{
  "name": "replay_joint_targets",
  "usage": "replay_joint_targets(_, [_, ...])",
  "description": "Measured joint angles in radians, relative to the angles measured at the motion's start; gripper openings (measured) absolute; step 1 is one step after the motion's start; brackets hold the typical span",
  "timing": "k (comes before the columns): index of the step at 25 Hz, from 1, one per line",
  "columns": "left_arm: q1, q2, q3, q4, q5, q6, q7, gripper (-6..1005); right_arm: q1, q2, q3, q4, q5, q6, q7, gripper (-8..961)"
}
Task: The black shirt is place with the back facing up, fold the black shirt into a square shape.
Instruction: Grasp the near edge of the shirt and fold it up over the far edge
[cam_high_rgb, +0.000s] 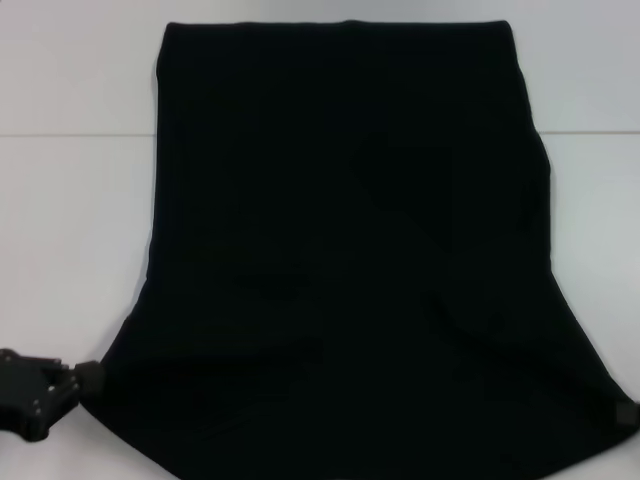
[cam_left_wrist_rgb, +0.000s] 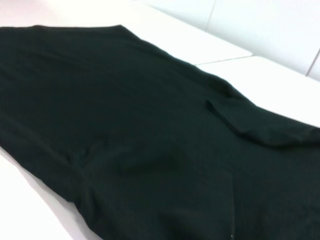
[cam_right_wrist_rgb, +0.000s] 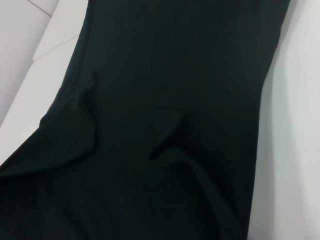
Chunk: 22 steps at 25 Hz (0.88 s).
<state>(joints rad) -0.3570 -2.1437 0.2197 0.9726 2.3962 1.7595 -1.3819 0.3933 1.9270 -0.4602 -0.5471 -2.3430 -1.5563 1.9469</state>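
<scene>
The white table (cam_high_rgb: 70, 220) spreads before me, and the black shirt (cam_high_rgb: 350, 260) lies flat across its middle, plain side up, sleeves folded in, so it forms a tall panel widening toward me. Shallow wrinkles cross the cloth in both wrist views. My left pincer (cam_high_rgb: 88, 380) sits at the shirt's near left corner, touching the hem; it is clamped shut.

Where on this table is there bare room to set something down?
Free: white table strips left and right of the black shirt, and the band beyond its far edge. Crowded: the centre, all cloth, and the near-left corner where the left hand sits at the shirt's edge.
</scene>
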Motion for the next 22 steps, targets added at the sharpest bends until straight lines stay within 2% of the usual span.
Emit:
replay_joint_targets(5, [0.031, 0.001, -0.020, 0.008, 0.008, 0.096, -0.001, 11, -0.076, -0.001, 0.039, -0.045, -0.003, -0.083, -0.042, 23])
replay_joint_targets(13, [0.069, -0.005, -0.031, 0.021, 0.038, 0.163, -0.026, 11, -0.156, -0.010, 0.046, -0.074, -0.006, -0.176, -0.074, 22])
replay_joint_targets(17, [0.064, -0.008, -0.031, 0.015, 0.036, 0.168, -0.034, 12, -0.149, -0.014, 0.053, -0.074, -0.006, -0.182, -0.077, 23])
replay_joint_targets(22, [-0.007, 0.002, -0.031, 0.009, 0.021, 0.150, -0.083, 12, -0.079, -0.019, 0.122, -0.076, -0.001, -0.184, -0.074, 23])
